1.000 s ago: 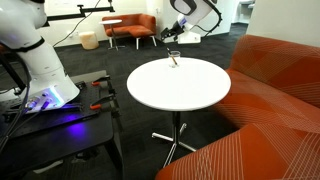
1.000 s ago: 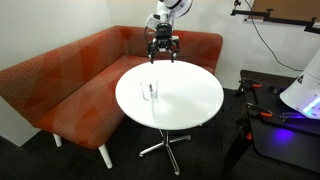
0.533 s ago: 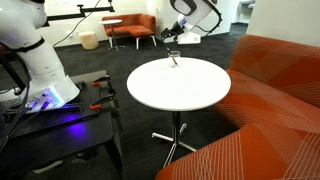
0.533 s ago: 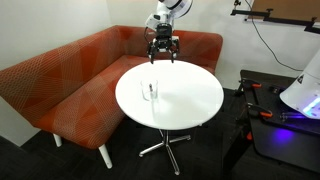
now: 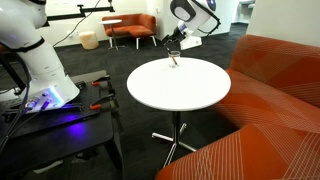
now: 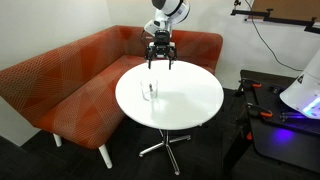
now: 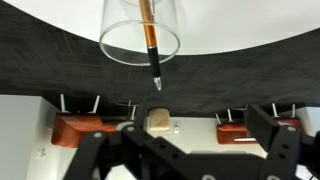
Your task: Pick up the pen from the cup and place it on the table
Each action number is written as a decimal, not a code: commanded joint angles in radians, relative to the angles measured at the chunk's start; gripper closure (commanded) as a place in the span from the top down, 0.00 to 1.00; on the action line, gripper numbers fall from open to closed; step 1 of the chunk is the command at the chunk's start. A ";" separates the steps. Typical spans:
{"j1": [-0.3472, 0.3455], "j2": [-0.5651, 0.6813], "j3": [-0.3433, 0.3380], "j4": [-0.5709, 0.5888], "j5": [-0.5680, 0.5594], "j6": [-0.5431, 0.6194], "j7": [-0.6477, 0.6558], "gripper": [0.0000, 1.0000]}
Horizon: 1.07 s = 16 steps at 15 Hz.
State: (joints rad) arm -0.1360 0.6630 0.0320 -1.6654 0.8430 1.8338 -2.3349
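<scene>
The clear cup (image 5: 174, 60) stands near the far rim of the round white table (image 5: 185, 90); it also shows in the other exterior view (image 6: 151, 91). The dark, orange-tinted pen (image 7: 149, 40) stands in the cup (image 7: 140, 30) with its tip past the rim. My gripper (image 6: 158, 62) hangs above the table's edge, short of the cup and apart from it. In the wrist view the gripper (image 7: 190, 150) is open and empty, its fingers (image 7: 278, 135) spread wide, with the cup straight ahead.
An orange corner sofa (image 6: 70, 80) wraps round the table on one side. A dark low bench with tools (image 5: 60, 120) and a white robot base (image 5: 40, 60) stand on the other. An orange armchair (image 5: 130, 28) sits far back.
My gripper has come down and moved a little toward the cup. The cup and pen have not moved.
</scene>
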 commanded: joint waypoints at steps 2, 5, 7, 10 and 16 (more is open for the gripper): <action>0.009 0.034 0.038 0.033 0.032 0.089 -0.006 1.00; 0.014 0.040 0.055 0.030 0.038 0.129 0.002 0.99; 0.018 0.037 0.059 0.021 0.035 0.142 0.002 0.90; 0.019 0.032 0.062 0.009 0.030 0.145 0.002 0.75; 0.015 0.035 0.068 0.001 0.031 0.132 -0.006 0.72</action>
State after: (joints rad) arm -0.1197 0.7009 0.0906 -1.6579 0.8680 1.9540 -2.3352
